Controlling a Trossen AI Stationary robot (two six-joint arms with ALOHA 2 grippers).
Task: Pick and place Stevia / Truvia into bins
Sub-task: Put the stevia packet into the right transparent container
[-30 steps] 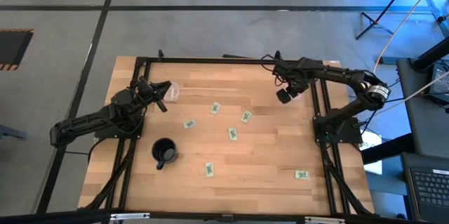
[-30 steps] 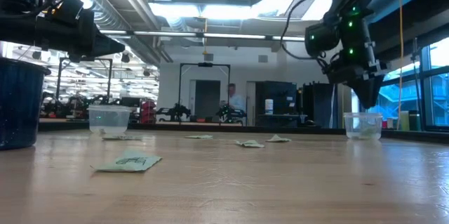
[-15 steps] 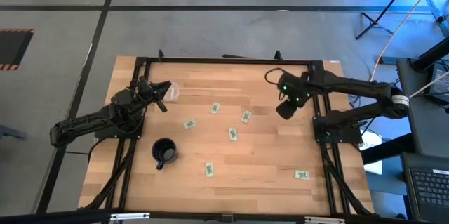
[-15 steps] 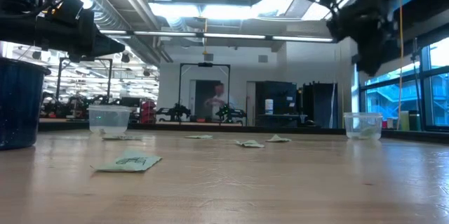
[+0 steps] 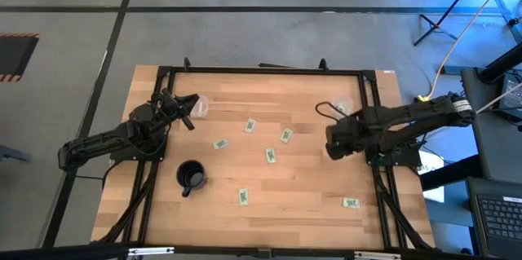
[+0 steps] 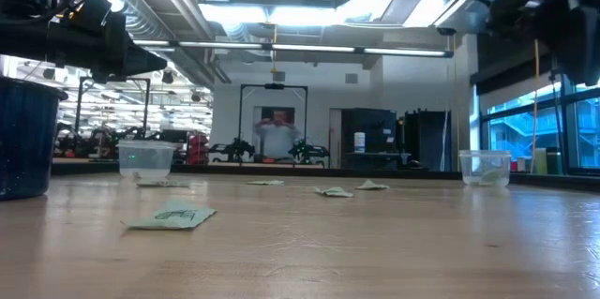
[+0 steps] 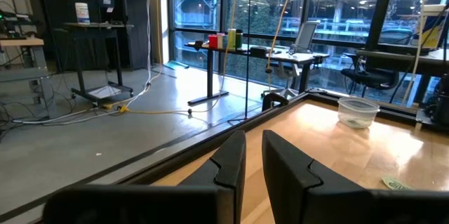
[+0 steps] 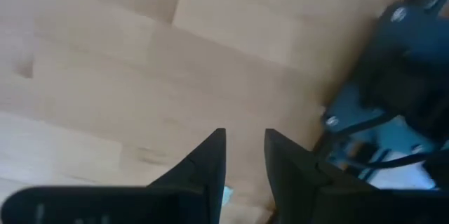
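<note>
Right gripper (image 5: 333, 147) hovers over bare wood, jaws a narrow gap apart, empty. Judged between picks. Nearest sachet (image 5: 351, 203) lies nearer the table's front edge than the jaws; next move calls for descending there. Right bin (image 6: 485, 166) beyond, already holding something pale. Left gripper (image 5: 188, 116) waits by the left bin (image 6: 147, 159), jaws slightly apart. Only the high view shows all scattered sachets.

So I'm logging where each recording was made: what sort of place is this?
Probably a robotics lab or workshop. In the low view, exposed ceiling ducts run above equipment racks. The left wrist view shows desks by tall windows on a concrete floor. The arms work at a wooden table.
</note>
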